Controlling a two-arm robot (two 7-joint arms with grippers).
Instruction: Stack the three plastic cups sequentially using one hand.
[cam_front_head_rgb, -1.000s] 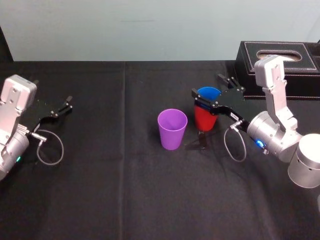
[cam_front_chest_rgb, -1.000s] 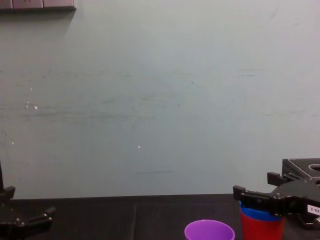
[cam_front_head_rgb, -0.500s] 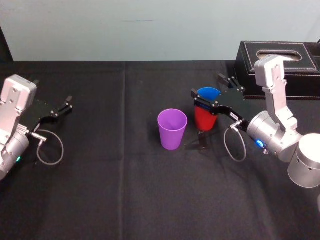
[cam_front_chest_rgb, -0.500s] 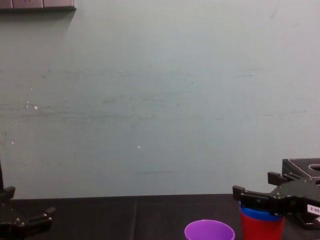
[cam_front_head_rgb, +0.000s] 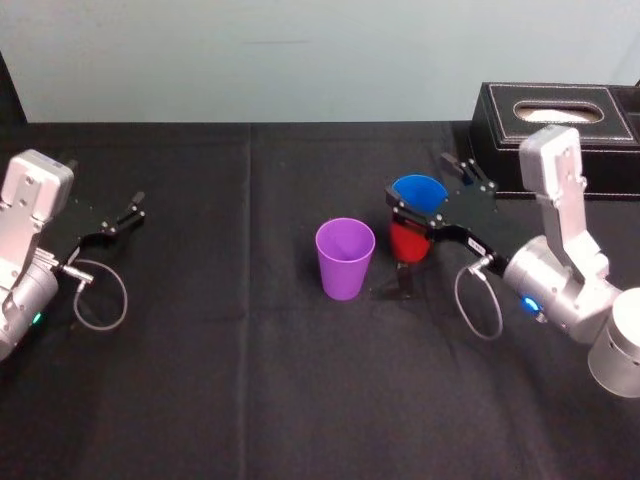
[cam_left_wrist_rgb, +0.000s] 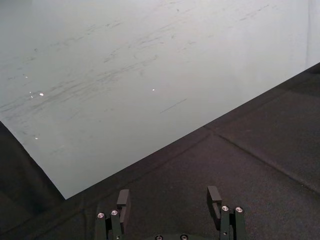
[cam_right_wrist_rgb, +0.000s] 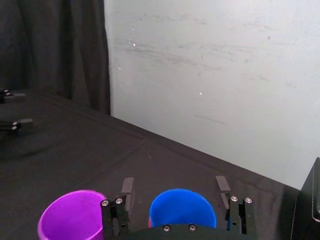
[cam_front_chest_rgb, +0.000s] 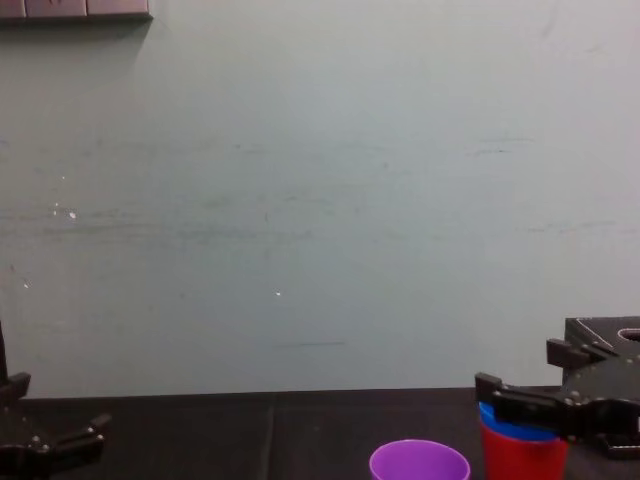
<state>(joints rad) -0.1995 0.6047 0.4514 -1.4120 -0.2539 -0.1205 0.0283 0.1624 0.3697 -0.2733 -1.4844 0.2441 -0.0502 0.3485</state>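
R tool (cam_front_head_rgb: 419, 178) astride blue-in-red cups (cam_front_head_rgb: 405, 238)

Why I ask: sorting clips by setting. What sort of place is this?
Likely a robot lab bench: a black cloth-covered table, a bare pale wall, and the right gripper open around stacked plastic cups.

Purple cup (cam_front_chest_rgb: 419, 461): lower body cut off by the bottom edge in chest and right wrist views. Red cup (cam_front_head_rgb: 405, 241): rim partly hidden behind a finger (cam_front_head_rgb: 415, 213) of the right gripper (cam_front_head_rgb: 418, 176), interior hidden by the nested blue cup (cam_front_head_rgb: 420, 193); base cut off in chest view. Black box (cam_front_chest_rgb: 605, 332): cut off at chest view's right edge.
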